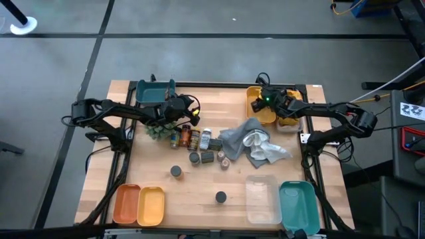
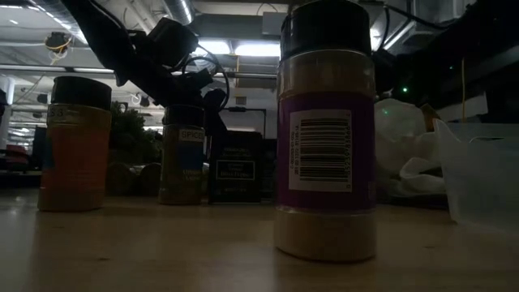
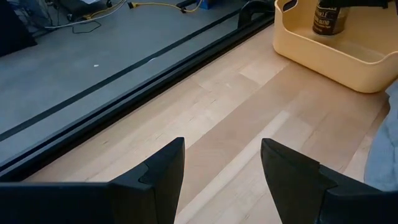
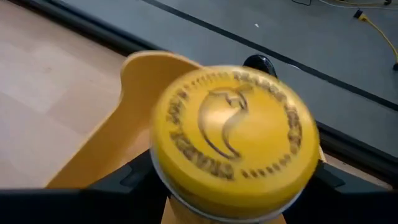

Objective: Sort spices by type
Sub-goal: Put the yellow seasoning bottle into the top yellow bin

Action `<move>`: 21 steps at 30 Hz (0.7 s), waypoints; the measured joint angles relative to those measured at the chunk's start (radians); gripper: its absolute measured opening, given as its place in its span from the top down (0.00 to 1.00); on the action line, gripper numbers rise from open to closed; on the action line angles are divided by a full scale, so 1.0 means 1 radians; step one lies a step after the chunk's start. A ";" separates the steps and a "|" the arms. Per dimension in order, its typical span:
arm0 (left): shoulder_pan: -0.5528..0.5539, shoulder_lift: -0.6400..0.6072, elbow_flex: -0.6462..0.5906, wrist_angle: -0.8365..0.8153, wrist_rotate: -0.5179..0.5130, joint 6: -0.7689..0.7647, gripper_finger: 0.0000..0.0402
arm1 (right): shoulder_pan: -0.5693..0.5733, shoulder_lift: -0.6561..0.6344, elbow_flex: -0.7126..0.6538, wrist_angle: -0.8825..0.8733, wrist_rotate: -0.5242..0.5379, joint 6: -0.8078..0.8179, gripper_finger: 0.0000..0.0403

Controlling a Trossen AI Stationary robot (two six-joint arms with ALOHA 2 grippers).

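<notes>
Several spice jars [image 1: 194, 139] stand in a loose row at mid table, with two dark-lidded ones [image 1: 176, 171] nearer the front. In the low view the closest jar [image 2: 324, 130] has a dark lid. My right gripper [image 1: 265, 99] hovers over the yellow bin [image 1: 260, 109] at the far right, shut on a yellow-lidded jar [image 4: 233, 134]. That bin holds no other jar. My left gripper [image 3: 222, 168] stands open and empty above bare wood, beside the green plant ball [image 1: 158, 129]. My right gripper has the yellow-lidded jar between its two fingers [image 4: 134, 180], which flank the body just under the lid. The wide lid [image 4: 233, 134] hides the place of contact. The jar is upright, lid toward the camera, lifted above the yellow bin's wall [image 4: 140, 118].
Grey and white cloths [image 1: 255, 143] lie heaped right of the jars. A teal bin [image 1: 154, 89] sits at the far left. Orange [image 1: 126, 202] and yellow [image 1: 151, 204] trays line the near left, a clear container [image 1: 262, 196] and teal tray [image 1: 299, 202] the near right.
</notes>
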 joint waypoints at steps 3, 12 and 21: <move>0.000 0.000 0.000 0.000 0.000 0.000 0.51 | 0.000 0.000 0.000 -0.018 0.000 0.000 0.40; 0.000 0.000 0.000 0.000 0.000 0.000 0.51 | 0.000 0.000 0.000 -0.033 -0.003 0.000 0.40; 0.000 0.000 0.000 0.000 0.000 0.001 0.51 | 0.001 0.000 0.000 -0.051 -0.011 0.013 0.40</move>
